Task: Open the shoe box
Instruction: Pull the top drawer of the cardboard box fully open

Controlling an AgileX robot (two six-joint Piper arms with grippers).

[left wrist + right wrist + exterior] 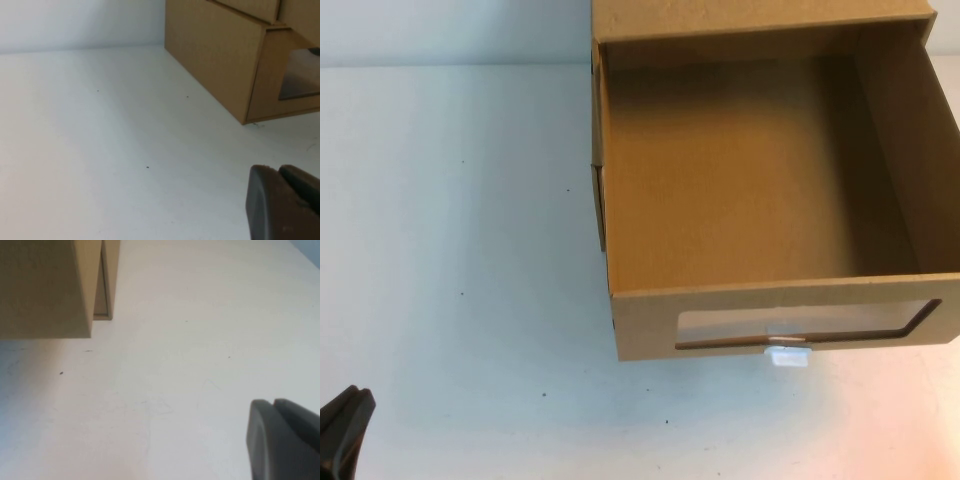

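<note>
Shoe box of brown cardboard, a drawer type, stood on the right half of the plain white table. Its open-topped tray drawer was drawn well out of the brown outer sleeve and looked empty, so we judged the opening essentially done. The drawer's long axis ran from the robot toward the far edge. Its near front panel carried a clear window and a small white pull tab that faced the robot, so any further pull would have run along that axis toward us. The left gripper sat at the table's near left corner with its dark fingers pressed together and holding nothing. The box lay ahead of it and to its right, well apart. The left wrist view showed the same gripper with the box side and window beyond it. The right gripper, absent from the high view, was likewise drawn together and empty, with a lower corner of the box ahead of it. We took the right arm to be the nearer, since the box stood on its side. The box's right wall and the sleeve's far end were cut off, and the tab's shape was hard to make out.
</note>
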